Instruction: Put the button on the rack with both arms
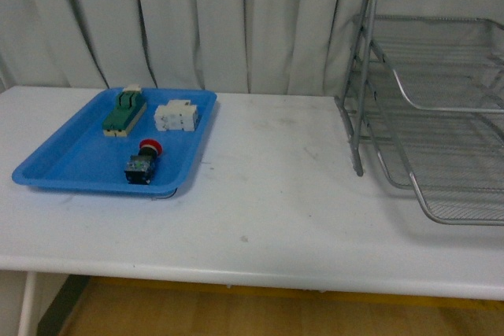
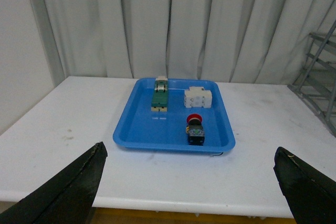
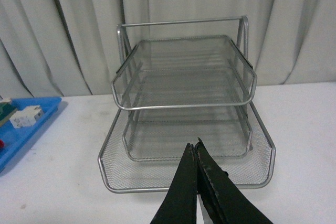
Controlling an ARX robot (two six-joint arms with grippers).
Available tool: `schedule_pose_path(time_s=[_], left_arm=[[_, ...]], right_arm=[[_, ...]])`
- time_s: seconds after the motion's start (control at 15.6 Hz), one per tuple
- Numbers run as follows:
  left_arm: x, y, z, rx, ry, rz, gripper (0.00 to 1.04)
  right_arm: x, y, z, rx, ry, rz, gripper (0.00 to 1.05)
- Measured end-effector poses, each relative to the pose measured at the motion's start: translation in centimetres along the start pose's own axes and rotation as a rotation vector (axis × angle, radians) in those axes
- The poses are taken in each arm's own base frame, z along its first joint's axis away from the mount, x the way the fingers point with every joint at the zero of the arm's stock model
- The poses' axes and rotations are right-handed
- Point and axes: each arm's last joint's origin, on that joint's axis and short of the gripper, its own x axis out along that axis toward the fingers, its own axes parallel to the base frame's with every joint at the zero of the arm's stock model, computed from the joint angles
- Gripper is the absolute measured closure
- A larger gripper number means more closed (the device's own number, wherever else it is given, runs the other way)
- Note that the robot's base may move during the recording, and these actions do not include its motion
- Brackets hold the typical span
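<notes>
The button (image 1: pixel 141 163), red cap on a dark boxy body, lies in the near part of a flat blue tray (image 1: pixel 55 164) on the white table. In the left wrist view the button (image 2: pixel 195 129) is well ahead of my left gripper (image 2: pixel 191 182), whose black fingers (image 2: pixel 68 190) stand wide open with nothing between them. The silver wire rack (image 1: pixel 441 116) stands at the table's right. In the right wrist view the rack (image 3: pixel 186 103) faces my right gripper (image 3: pixel 195 148), which is closing and empty just before the bottom tier's front rim. Neither arm shows in the front view.
In the blue tray (image 2: pixel 142 129) also lie a green-and-beige block (image 1: pixel 123 111) and a white block (image 1: pixel 176 115) behind the button. Grey curtains hang behind the table. The table's front edge (image 1: pixel 252 281) runs close below the tray.
</notes>
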Motion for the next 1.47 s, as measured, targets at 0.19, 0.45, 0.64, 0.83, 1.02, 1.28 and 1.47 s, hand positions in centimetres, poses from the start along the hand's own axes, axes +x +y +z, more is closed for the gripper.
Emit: schedule_pose_path(time_s=[0.19, 0.45, 0.64, 0.83, 1.02, 1.28, 1.47], left_arm=[[0.0, 0.0, 0.0, 0.000, 0.000, 0.000, 0.07], [0.0, 0.0, 0.0, 0.000, 0.000, 0.000, 0.07], [0.0, 0.0, 0.0, 0.000, 0.000, 0.000, 0.07], [0.0, 0.0, 0.0, 0.000, 0.000, 0.000, 0.07], [0.0, 0.0, 0.0, 0.000, 0.000, 0.000, 0.07], [0.0, 0.0, 0.0, 0.000, 0.000, 0.000, 0.07], [0.0, 0.0, 0.0, 0.000, 0.000, 0.000, 0.07]], right_arm=[[-0.6, 1.5, -1.0, -0.033, 0.009, -0.002, 1.03], [-1.4, 3.7, -2.0, -0.043, -0.017, 0.023, 1.03], [-2.7, 3.6, -2.4, -0.046, -0.007, -0.006, 1.03], [-2.7, 3.6, -2.4, -0.046, -0.007, -0.006, 1.03], [-2.7, 3.6, -2.4, -0.047, -0.007, -0.006, 1.01], [-2.7, 3.6, -2.4, -0.047, -0.007, -0.006, 0.75], [-2.7, 3.6, -2.4, -0.047, -0.007, -0.006, 0.36]])
